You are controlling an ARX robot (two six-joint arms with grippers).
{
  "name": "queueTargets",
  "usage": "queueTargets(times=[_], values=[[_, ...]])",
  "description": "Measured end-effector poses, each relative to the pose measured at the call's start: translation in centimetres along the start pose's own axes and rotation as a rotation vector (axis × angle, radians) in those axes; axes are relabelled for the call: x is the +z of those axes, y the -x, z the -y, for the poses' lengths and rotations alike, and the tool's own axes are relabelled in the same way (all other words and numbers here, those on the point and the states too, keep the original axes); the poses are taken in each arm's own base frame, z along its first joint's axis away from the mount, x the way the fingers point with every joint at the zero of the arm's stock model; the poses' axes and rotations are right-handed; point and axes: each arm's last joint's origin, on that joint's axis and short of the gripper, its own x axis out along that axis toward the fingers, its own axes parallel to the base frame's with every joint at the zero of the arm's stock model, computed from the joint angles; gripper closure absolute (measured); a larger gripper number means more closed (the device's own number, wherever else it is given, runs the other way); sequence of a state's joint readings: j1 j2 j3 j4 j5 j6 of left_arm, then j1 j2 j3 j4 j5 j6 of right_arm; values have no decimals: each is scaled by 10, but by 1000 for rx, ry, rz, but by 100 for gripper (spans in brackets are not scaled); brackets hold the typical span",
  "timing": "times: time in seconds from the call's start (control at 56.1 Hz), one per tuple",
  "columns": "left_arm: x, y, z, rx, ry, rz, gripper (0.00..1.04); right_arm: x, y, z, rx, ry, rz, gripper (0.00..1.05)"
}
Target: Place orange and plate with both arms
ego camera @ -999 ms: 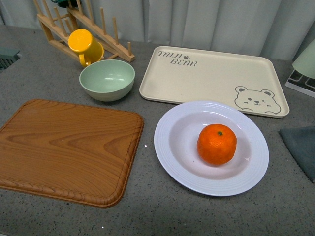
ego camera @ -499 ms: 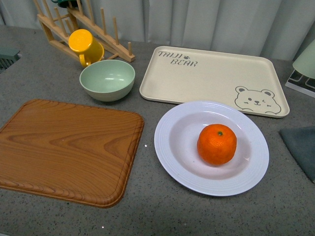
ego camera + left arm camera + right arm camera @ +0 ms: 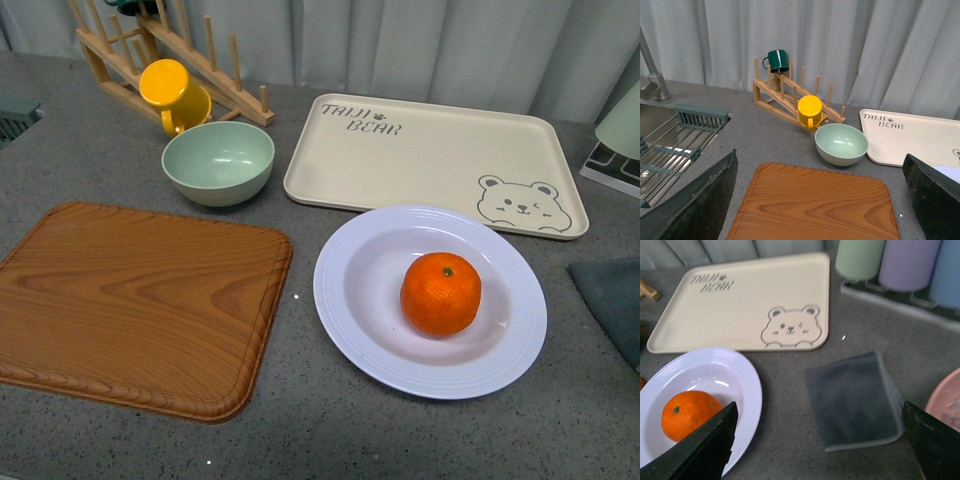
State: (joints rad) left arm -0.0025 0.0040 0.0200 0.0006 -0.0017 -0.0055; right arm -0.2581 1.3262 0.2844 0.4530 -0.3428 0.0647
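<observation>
The orange (image 3: 440, 293) sits stem-up in the well of the white plate (image 3: 335, 300), a little toward the robot's right of its centre, where the deep rim should keep it from rolling off. The plate lies flat on the grey counter, just in front of the bear-print tray (image 3: 430, 150) and just beside the wooden cutting board (image 3: 140, 300). Neither arm shows in the front view. Each wrist camera looks out between two dark fingers spread wide with nothing between them, so both the left gripper (image 3: 819, 155) and the right gripper (image 3: 820, 405) are empty, and the right one is aimed nearer the plate. Judging by this, fruit and plate are either already set down or not yet picked up; I cannot tell which. Nothing crowds the orange from above. Around it are the green bowl (image 3: 218, 160), the yellow mug (image 3: 172, 92) on the wooden rack (image 3: 210, 70), and a grey cloth (image 3: 852, 400) close on the right — a low approach from that side might snag it.
</observation>
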Motion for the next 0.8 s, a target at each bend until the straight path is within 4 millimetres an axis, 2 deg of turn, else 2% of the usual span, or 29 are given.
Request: queueTargets(times=[0.036,0.196,0.464,0.624,0.803], values=[[0,0,0,0,0,0,7,-3,-15,6,47,-50,-70,9],[0,0,0,0,0,0,6,-20,-54,17,227,-248,-252,9],[0,0,0,0,0,0,6,-44,-109,26,392,-502,-409,9],[0,0,0,0,0,0,6,-40,-138,16,472,-556,-447,9],[0,0,0,0,0,0,6,-40,-158,4,492,-564,-483,9]])
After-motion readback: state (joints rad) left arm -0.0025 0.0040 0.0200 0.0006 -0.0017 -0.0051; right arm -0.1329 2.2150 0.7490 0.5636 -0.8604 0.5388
